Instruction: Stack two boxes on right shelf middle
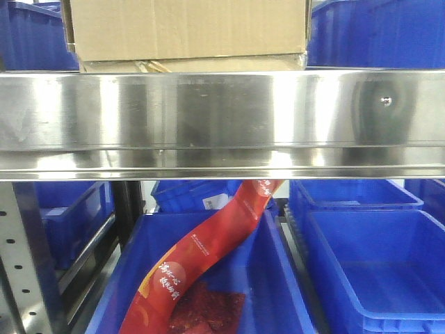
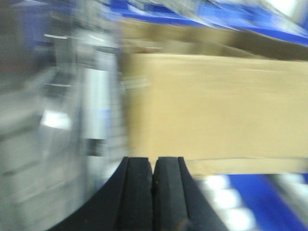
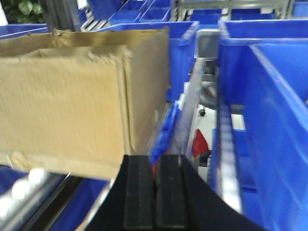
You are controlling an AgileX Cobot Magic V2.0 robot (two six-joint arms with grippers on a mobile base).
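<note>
A brown cardboard box (image 1: 188, 28) sits above the shiny steel shelf (image 1: 222, 118), whose broad front rim crosses the front view. Under the box a thin strip of a second cardboard box (image 1: 208, 65) shows just over the rim. In the blurred left wrist view, a box face (image 2: 216, 106) fills the space ahead of my left gripper (image 2: 154, 161), which is shut on nothing. In the right wrist view, a creased box (image 3: 72, 110) is up and to the left of my right gripper (image 3: 157, 161), also shut and empty. Neither gripper touches a box.
Blue plastic bins (image 1: 375, 271) stand below the shelf, one holding a red printed pack strip (image 1: 208, 250). More blue bins (image 3: 269, 96) crowd the right of the right wrist view. A perforated grey upright (image 1: 21, 264) stands at lower left, and blurred steel (image 2: 57, 120) lies left of the left gripper.
</note>
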